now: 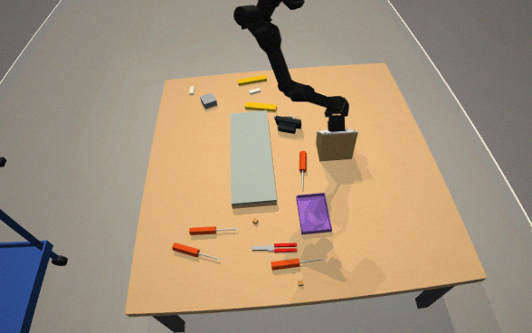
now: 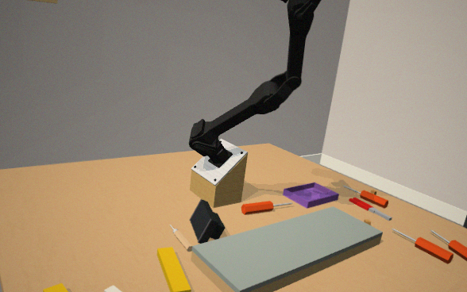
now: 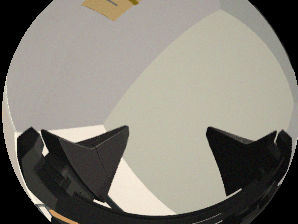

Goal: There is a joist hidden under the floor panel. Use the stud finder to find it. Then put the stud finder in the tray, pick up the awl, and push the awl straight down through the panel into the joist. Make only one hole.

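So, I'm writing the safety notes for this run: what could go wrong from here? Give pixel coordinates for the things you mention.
The stud finder [image 1: 288, 124] [image 2: 206, 221] sits close beside the panel [image 1: 252, 158] [image 2: 290, 247], so the open gripper [image 3: 169, 131] might bump the panel's edge when reaching for it. The awl [image 2: 183, 239] lies near the stud finder too, and could get nudged.

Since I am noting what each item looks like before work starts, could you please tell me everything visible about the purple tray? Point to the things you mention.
The purple tray [image 1: 299, 214] [image 2: 295, 199] is a shallow, rectangular, open-topped dish with low raised walls, seemingly plastic. It lies flat and upright on the table [image 1: 398, 217] [image 2: 99, 222], beside the panel [image 1: 251, 158] [image 2: 291, 247], apart from it. No tool lies in it; faceted shading marks its floor.
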You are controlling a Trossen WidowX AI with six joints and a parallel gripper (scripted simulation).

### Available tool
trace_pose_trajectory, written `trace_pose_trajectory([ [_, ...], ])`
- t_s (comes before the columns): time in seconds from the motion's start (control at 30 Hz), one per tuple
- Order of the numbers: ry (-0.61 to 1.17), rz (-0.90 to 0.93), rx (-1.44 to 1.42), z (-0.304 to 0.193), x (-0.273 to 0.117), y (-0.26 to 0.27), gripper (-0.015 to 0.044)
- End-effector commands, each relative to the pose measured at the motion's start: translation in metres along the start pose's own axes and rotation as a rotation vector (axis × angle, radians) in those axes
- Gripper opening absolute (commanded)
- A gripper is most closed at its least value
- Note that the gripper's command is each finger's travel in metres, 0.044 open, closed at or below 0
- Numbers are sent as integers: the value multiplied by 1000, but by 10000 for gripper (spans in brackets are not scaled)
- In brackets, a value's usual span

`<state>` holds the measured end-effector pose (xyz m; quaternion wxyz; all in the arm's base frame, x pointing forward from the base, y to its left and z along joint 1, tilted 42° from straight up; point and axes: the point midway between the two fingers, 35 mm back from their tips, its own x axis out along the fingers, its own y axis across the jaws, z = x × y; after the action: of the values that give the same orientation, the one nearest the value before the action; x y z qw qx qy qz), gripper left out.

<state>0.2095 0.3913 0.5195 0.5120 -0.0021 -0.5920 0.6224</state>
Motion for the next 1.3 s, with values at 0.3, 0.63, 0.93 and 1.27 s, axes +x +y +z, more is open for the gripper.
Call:
trace_pose_trajectory([
  [0.3,-225,58,218,102,51,15,440],
  [0.63,-474,137,423,228,75,20,440],
  [0.93,-757,402,727,372,56,41,440],
  [1.27,-1015,626,912,472,1,43,440],
])
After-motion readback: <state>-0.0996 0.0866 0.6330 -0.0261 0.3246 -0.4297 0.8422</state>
